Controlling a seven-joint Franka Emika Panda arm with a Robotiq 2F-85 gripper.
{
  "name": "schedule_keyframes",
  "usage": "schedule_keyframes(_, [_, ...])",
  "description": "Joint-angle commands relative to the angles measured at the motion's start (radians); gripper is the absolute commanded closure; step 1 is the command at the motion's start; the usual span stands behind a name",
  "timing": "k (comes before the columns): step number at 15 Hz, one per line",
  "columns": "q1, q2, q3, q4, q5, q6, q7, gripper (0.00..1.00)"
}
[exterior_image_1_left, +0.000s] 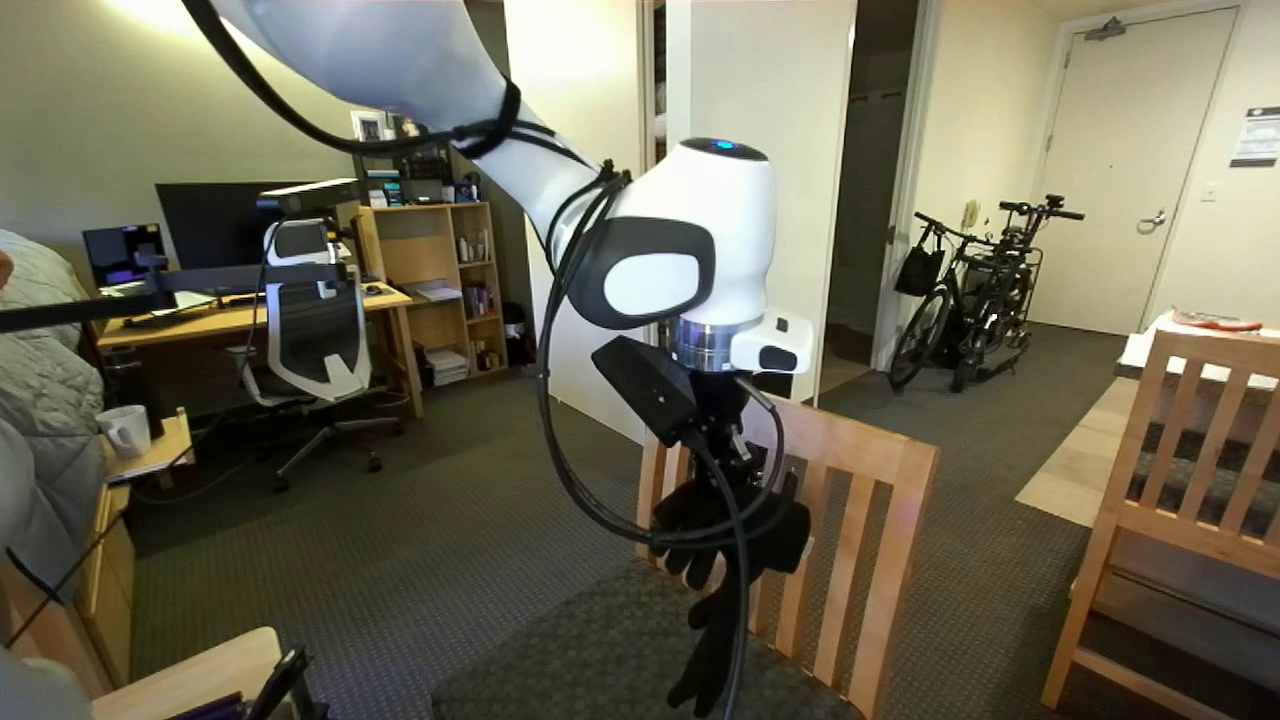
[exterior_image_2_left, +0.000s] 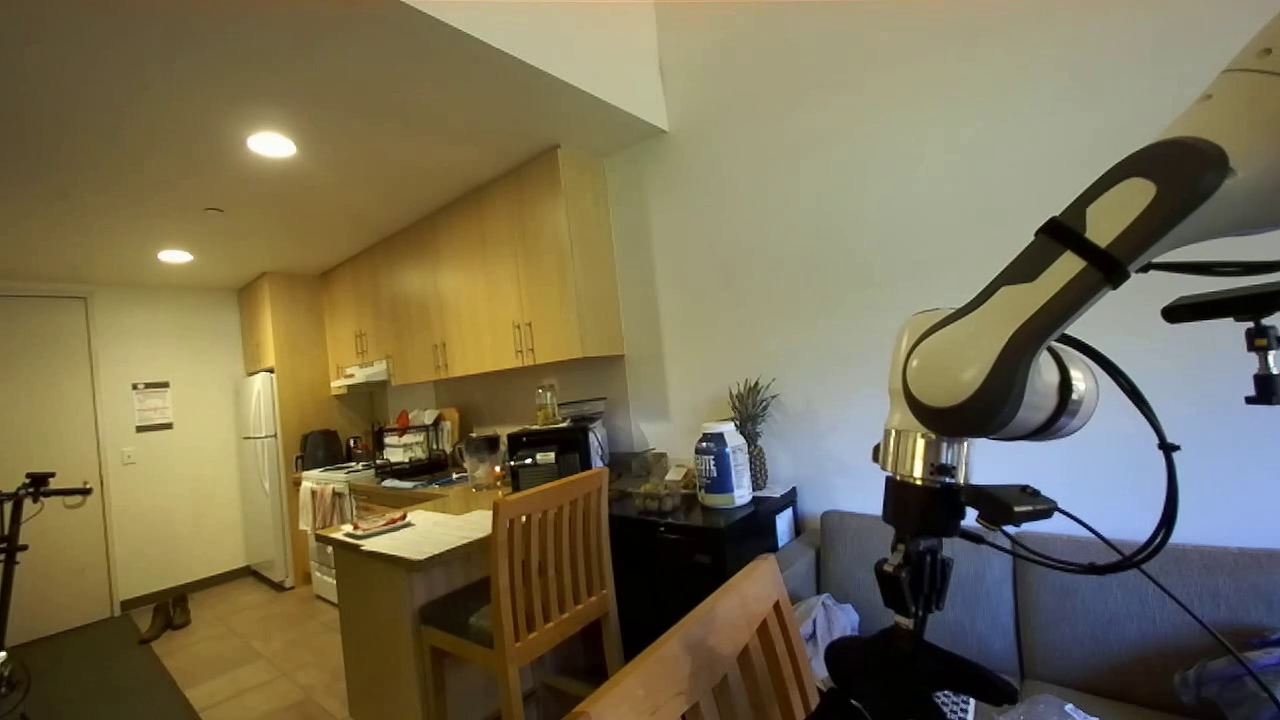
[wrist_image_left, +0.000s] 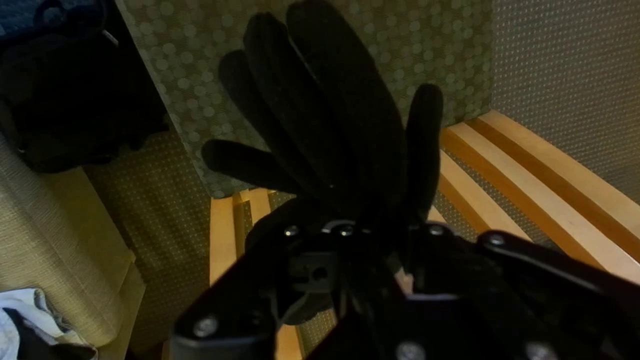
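Black gloves (wrist_image_left: 350, 110) hang from my gripper (wrist_image_left: 370, 232), which is shut on them near one end. In the wrist view their fingers spread away from the jaws; they are so dark that I cannot tell how many gloves there are. Both exterior views show the gripper (exterior_image_1_left: 738, 475) (exterior_image_2_left: 908, 612) pointing down, with the gloves (exterior_image_1_left: 785, 535) (exterior_image_2_left: 890, 668) dangling below it. They hang over the patterned seat (wrist_image_left: 165, 75) of a wooden chair (exterior_image_1_left: 880, 445), beside its slatted back. The fingertips are mostly hidden in the dark cloth.
Another wooden chair (exterior_image_2_left: 555, 560) stands at the counter (exterior_image_2_left: 440, 535). A grey sofa (exterior_image_2_left: 1130, 600) lies behind the arm. In the wrist view a dark bag (wrist_image_left: 75, 100) is beside the seat. A mug (exterior_image_1_left: 126, 430) stands near the bed (exterior_image_1_left: 45, 370). Cables (exterior_image_1_left: 560, 440) loop around the wrist.
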Motion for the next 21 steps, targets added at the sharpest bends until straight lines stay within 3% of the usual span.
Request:
schedule_keyframes(1, [0.005, 0.024, 0.002, -0.011, 0.016, 0.031, 0.017, 0.96])
schedule_keyframes(14, [-0.023, 0.216, 0.051, 0.074, 0.045, 0.110, -0.070, 0.96])
schedule_keyframes(21, [-0.076, 0.261, 0.126, 0.111, 0.166, 0.190, -0.182, 0.96])
